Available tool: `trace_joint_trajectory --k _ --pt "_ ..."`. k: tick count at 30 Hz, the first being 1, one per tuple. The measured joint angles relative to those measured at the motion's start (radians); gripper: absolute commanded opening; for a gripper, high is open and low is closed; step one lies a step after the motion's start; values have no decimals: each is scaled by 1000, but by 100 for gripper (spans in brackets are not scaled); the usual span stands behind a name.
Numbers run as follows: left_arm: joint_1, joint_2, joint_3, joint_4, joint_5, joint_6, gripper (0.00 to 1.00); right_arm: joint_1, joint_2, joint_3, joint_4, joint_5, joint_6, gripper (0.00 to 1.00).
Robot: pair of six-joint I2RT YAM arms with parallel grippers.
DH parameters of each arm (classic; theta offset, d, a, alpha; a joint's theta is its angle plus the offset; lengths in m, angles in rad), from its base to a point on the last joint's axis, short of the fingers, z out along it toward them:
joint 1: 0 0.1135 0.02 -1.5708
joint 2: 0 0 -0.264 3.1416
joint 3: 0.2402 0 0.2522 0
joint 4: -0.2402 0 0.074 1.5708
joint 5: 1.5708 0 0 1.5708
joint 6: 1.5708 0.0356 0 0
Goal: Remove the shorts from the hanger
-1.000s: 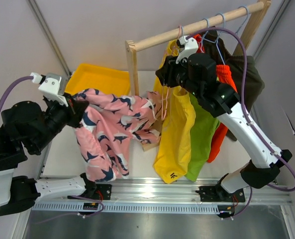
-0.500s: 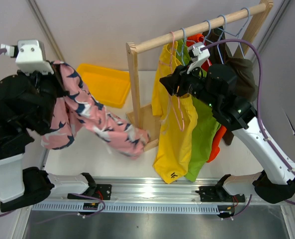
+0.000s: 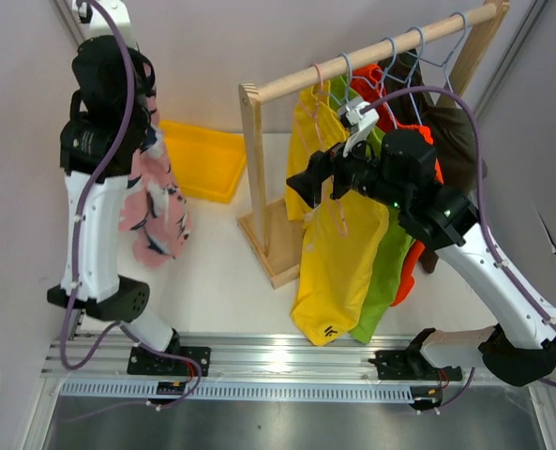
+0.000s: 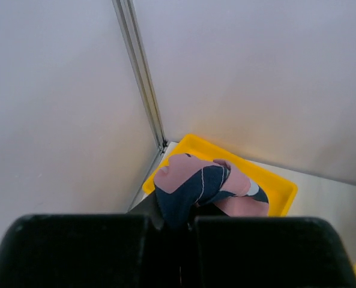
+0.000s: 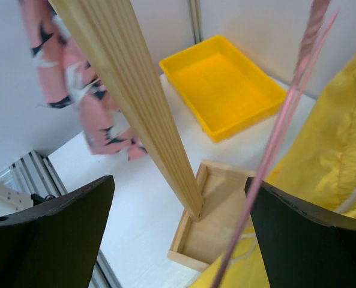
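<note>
**Cloth, wood, plastic, metal**

The pink shorts (image 3: 158, 223) and yellow shorts (image 3: 334, 262) are soft, matt cloth that creases freely. The rack (image 3: 251, 159) is pale bare wood with visible grain. The bin (image 3: 207, 159) is smooth yellow plastic, faintly glossy. The counter (image 3: 212, 281) is matt white; the rail (image 3: 287, 352) is brushed metal.

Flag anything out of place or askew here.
The pink patterned shorts are off the rack, dangling from the left gripper beside the yellow bin, not in it. A bare pink hanger hangs slanted against the yellow shorts. Nothing looks spilled or damaged.
</note>
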Motion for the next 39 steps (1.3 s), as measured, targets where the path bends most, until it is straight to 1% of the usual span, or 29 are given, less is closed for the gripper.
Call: trace_joint_trajectory --k 2,5,8,14,19,20,21,22,23,24,26,30,35,39 --pt "82 72 42 21 87 -33 0 -2 -8 -32 -1 -3 2 99" --pt "164 158 82 86 214 -64 0 -5 -23 -90 8 -8 9 99" --pt "207 228 86 204 310 -74 0 -6 -45 -163 23 -17 29 99" --pt "236 373 140 500 407 -79 0 -6 -73 -292 93 -72 70 99" --pt "267 469 137 687 434 -98 0 4 -79 -316 129 -121 76 99" --pt "270 479 112 719 432 -106 2 7 -82 -316 132 -125 75 99" --pt "274 481 72 735 432 -115 6 10 -89 -315 135 -129 75 99" --pt "277 486 33 750 430 -129 40 11 -95 -311 134 -130 74 99" --pt "279 494 3 755 430 -134 71 12 -101 -303 132 -132 71 99" --pt "282 505 -34 758 431 -152 99 14 -105 -288 125 -132 67 99" --pt "290 552 -70 723 438 -206 99 16 -108 -230 95 -130 60 99" --pt "311 641 -108 584 470 -289 99 16 -109 -80 47 -110 47 99" --pt "329 600 -301 499 507 -346 99 16 -138 52 17 -104 43 99" --pt "332 495 -349 432 541 -365 99 16 -158 96 5 -97 53 99"
